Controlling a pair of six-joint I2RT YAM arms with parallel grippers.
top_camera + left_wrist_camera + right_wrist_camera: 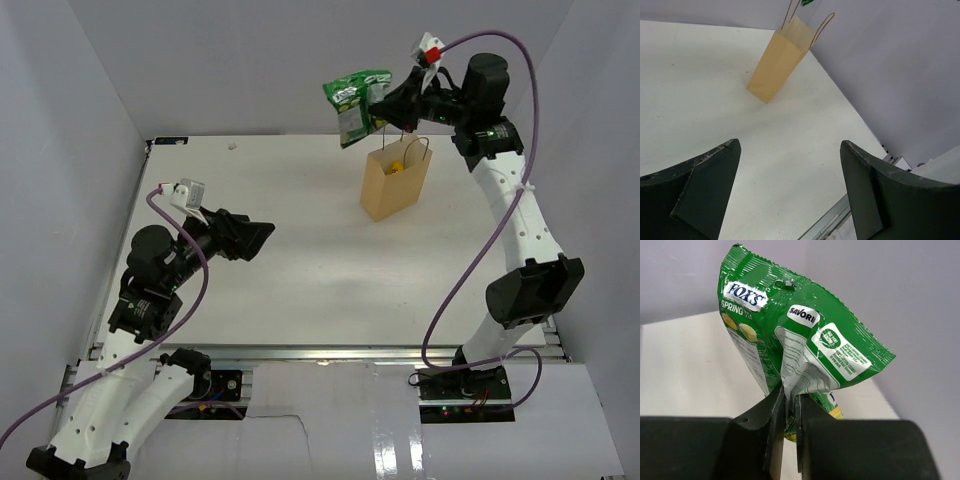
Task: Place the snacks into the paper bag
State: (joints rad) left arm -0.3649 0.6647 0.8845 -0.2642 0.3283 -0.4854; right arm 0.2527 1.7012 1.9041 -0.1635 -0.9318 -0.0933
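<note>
Right gripper [790, 412] is pressed tight on one edge of the green pouch [800, 345]. The pouch is held in the air, up beside the mouth of the paper bag [396, 188], not yet over it. The bag stands upright at the far right of the table [300, 280]. Left gripper [790, 192] is spread wide, empty, well apart from the bag.

Step in hand: drop-in. The arm should carry the pouch over the mouth, between the handles, narrow edge down, and lower it before letting go (the crumpled pouch could catch a handle).

Count: one bag, two handles, one green pouch, one yellow packet [394, 166] showing inside the mouth. No other snack is seen.
</note>
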